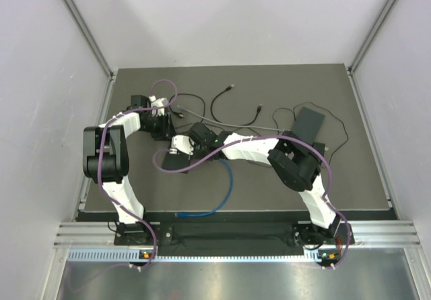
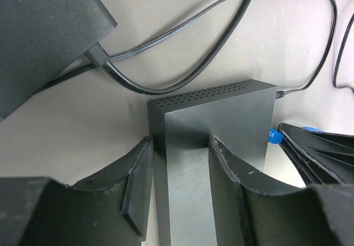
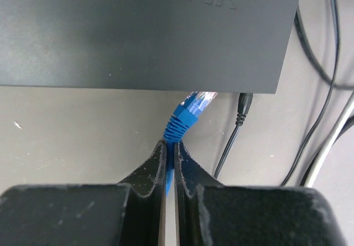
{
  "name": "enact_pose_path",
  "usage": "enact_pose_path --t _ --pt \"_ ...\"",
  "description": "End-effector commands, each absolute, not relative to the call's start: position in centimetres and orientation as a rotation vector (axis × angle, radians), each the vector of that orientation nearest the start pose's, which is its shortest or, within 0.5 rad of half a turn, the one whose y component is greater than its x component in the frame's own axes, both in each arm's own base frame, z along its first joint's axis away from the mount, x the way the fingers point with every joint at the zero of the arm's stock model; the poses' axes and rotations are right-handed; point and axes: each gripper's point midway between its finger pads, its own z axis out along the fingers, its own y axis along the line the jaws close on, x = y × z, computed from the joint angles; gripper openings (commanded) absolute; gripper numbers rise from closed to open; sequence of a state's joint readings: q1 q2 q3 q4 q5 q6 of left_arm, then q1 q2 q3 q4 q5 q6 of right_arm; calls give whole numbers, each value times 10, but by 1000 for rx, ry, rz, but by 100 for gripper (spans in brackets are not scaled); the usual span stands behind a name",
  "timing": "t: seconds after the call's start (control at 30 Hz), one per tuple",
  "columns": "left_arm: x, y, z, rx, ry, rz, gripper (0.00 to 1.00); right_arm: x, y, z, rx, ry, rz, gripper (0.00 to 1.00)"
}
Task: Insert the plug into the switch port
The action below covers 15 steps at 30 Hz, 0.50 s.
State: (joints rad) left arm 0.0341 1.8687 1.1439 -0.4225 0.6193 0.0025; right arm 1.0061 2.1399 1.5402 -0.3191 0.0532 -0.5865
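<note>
The switch (image 2: pixel 221 119) is a flat black box with a perforated far side. My left gripper (image 2: pixel 180 146) is shut on it, one finger at its left side and the other over its top face. In the right wrist view the switch (image 3: pixel 149 30) fills the top. The blue plug (image 3: pixel 193 105) tilts right, and its clear tip meets the switch's near edge. The ports are hidden. My right gripper (image 3: pixel 170 146) is shut on the blue cable just behind the plug's boot. The plug (image 2: pixel 272 136) also peeks out beside the switch in the left wrist view.
The blue cable (image 1: pixel 229 178) trails toward the table's near edge. A black power lead (image 3: pixel 243 105) enters the switch right of the plug. A second dark box (image 1: pixel 308 123) and loose black cables (image 1: pixel 222 101) lie at the back. A black adapter (image 2: pixel 44 30) sits left of the switch.
</note>
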Motion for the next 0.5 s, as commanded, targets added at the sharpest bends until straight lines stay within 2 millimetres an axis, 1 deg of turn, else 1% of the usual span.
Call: enact_pose_path --t 0.0,0.07,0.17,0.23,0.3,0.47 --pt "299 -150 0 196 2816 -1150 38 310 543 149 -1508 1166 343 0" --pt "300 -151 0 195 2815 -1150 38 312 543 156 -1515 1123 320 0" --pt "301 -150 1 201 2817 -1143 38 314 539 156 -1563 1085 294 0" --pt "301 -150 3 204 2812 -1134 38 316 533 148 -1593 1085 285 0" --pt "302 -149 4 199 2810 -1133 38 318 527 148 -1611 1080 284 0" --pt "305 -140 1 134 2819 -1121 40 313 505 131 -1656 1150 299 0"
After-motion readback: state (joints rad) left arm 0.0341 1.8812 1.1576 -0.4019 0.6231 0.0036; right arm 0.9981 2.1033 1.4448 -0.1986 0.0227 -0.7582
